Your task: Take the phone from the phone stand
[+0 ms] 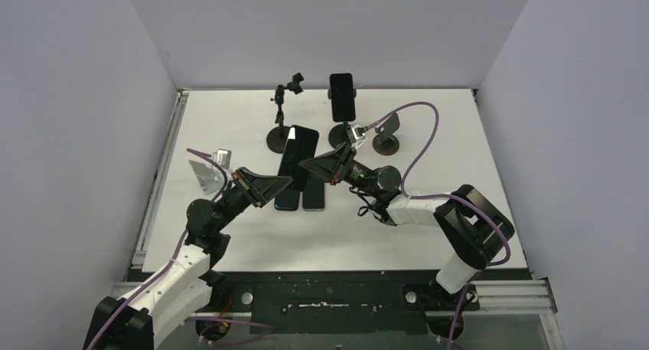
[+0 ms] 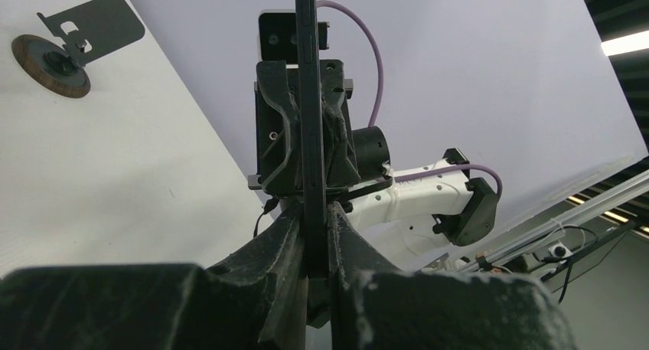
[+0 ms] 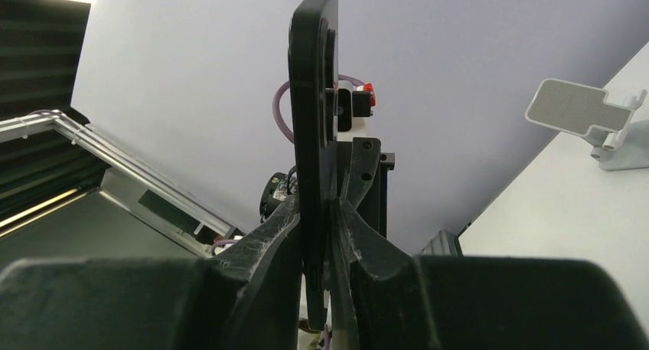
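- Found the phone (image 1: 300, 147) lifted over the middle of the table (image 1: 428, 212), dark, edge-on in both wrist views, and touching no stand.
- Saw it pinched at the near end by the left end effector (image 2: 314, 220), fingers pressed onto both faces.
- Saw it pinched from the opposite side by the right end effector (image 3: 320, 212), fingers likewise pressed against it.
- Judged the task well along: lift-off apparently done; release by one arm and setting down probably left.
- Noted two flat slabs (image 1: 312, 199) side by side on the table under the held phone, probably phones; could not tell for certain.
- Noted a second phone (image 1: 341, 96) upright in the rear phone stand (image 1: 335, 135), not yet removed.
- Noted an empty clamp stand (image 1: 280, 119) just left of it, a round-based stand (image 1: 386, 139) to the right, and a white stand (image 1: 207, 174) near the left arm.
- Saw a plain white table, enclosed on three sides by pale lilac-grey walls (image 1: 329, 28).
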Motion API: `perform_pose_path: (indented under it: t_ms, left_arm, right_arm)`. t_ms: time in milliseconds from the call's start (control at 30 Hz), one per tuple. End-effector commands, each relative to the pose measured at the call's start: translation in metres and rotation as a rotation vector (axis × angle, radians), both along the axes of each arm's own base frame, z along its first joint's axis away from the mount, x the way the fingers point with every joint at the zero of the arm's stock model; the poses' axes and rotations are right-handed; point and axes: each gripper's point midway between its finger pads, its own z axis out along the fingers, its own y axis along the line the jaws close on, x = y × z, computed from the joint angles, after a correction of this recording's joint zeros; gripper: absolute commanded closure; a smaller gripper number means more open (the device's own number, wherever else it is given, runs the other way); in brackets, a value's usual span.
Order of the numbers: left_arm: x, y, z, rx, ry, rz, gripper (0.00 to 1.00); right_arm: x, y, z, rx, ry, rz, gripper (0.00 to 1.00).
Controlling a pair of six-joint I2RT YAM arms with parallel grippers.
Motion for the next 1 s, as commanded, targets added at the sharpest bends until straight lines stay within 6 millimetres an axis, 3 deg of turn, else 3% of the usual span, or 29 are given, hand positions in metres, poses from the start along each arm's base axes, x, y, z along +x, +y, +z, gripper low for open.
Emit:
perform_pose_path:
  t_ms: [0,67,267,433,467,500,567,633,833,967]
  left_arm:
    - [-0.012,0.003,0.022,-0.031,-0.117,-0.005,1.00]
    - [-0.012,0.003,0.020,-0.026,-0.115,-0.001,1.00]
    - [-0.011,0.007,0.018,-0.025,-0.109,0.029,0.63]
    - [-0.011,0.009,0.017,-0.008,-0.115,0.046,0.47]
    - [-0.011,0.009,0.016,-0.004,-0.114,0.047,0.29]
    - [-0.011,0.010,0.015,-0.002,-0.114,0.051,0.19]
    - [-0.009,0.011,0.013,0.008,-0.112,0.066,0.09]
    - [-0.005,0.012,0.010,0.032,-0.108,0.091,0.03]
    - [0.018,0.015,-0.015,0.196,-0.028,0.179,0.03]
    - [0.033,0.021,-0.025,0.302,-0.028,0.251,0.02]
  right_arm:
    - [-0.016,-0.004,0.036,0.102,-0.111,0.033,0.92]
    - [-0.016,-0.004,0.035,0.100,-0.111,0.037,0.98]
    - [-0.016,-0.008,0.033,0.092,-0.111,0.031,1.00]
    - [-0.016,-0.014,0.033,0.075,-0.123,0.014,1.00]
    - [-0.016,-0.015,0.032,0.064,-0.128,0.009,1.00]
    - [-0.016,-0.017,0.032,0.056,-0.134,0.007,1.00]
    - [-0.017,-0.021,0.026,0.008,-0.153,-0.009,1.00]
    - [-0.012,-0.026,0.011,-0.096,-0.155,-0.040,1.00]
    - [-0.004,-0.050,-0.044,-0.557,-0.234,-0.160,1.00]
    - [-0.004,-0.073,-0.080,-0.763,-0.233,-0.145,1.00]
